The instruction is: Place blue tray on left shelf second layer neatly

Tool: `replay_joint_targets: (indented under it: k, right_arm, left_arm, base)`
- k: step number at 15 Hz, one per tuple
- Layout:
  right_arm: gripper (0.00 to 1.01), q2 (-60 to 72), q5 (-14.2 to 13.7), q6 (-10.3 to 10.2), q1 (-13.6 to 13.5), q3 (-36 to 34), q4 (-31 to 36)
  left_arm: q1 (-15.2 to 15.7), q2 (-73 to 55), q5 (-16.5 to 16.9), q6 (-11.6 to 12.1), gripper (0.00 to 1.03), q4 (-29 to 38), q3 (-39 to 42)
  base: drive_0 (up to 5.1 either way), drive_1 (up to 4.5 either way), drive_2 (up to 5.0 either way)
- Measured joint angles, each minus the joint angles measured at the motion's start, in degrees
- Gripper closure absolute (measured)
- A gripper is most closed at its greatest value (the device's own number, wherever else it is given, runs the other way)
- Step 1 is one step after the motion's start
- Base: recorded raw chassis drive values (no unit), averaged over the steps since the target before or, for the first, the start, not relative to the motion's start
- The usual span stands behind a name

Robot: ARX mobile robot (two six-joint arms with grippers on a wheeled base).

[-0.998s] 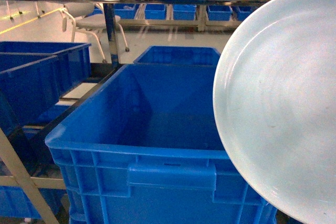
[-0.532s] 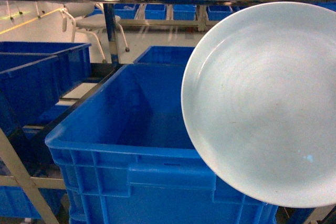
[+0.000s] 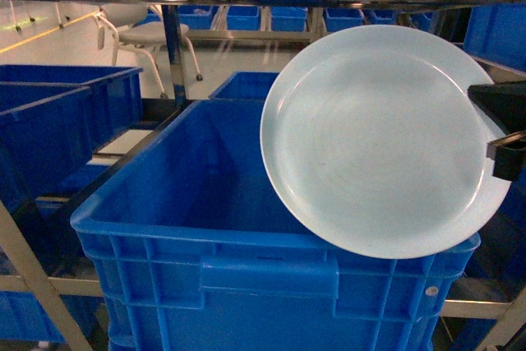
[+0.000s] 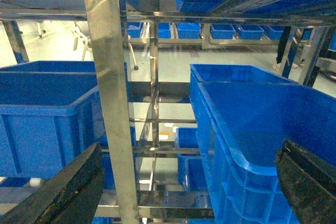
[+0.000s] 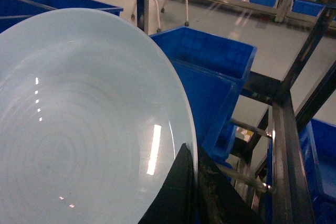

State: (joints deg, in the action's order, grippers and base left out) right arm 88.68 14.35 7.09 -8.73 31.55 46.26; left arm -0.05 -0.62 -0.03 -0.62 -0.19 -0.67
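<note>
Your big crate [image 3: 205, 228] in front holds nothing you can see; its deep-blue ribbed plastic walls and floor show bare, though the tray [image 3: 374, 141] covers its right rear corner. A second crate [image 3: 246, 86] sits behind it, its inside hidden. More crates [image 3: 57, 121] stand to the left, past a steel post [image 3: 173, 47].

The tray is pale blue, smooth, round and shallow, tilted up on edge above the front crate. Your right gripper [image 3: 503, 133] pinches its right rim; in the right wrist view the fingers [image 5: 191, 192] straddle the edge. Your left gripper [image 4: 178, 187] holds nothing, fingers spread wide, both tips in view.
</note>
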Motion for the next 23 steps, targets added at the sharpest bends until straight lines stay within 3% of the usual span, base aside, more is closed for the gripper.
replay_joint_targets:
  k: [5, 7, 17, 23]
  right_arm:
    - [0.99, 9.0, -0.9, 0.2, -1.0, 7.8, 0.3]
    - [0.99, 10.6, -0.9, 1.1, -1.5, 8.5, 0.3]
    - [0.99, 17.8, -4.3, 1.1, -6.0, 11.8, 0.9]
    - [0.99, 18.2, -4.5, 1.4, -7.7, 13.8, 0.0]
  left_arm:
    - [0.0, 0.0, 0.0, 0.0, 0.05, 0.0, 0.0]
    - [0.0, 0.0, 0.0, 0.0, 0.05, 0.0, 0.0]
    - [0.0, 0.0, 0.0, 0.0, 0.05, 0.0, 0.0]
    - [0.0, 0.0, 0.0, 0.0, 0.05, 0.0, 0.0]
  base:
    - [0.0, 0.0, 0.0]
    - [0.0, 0.0, 0.0]
    - [0.0, 0.0, 0.0]
    - [0.0, 0.0, 0.0]
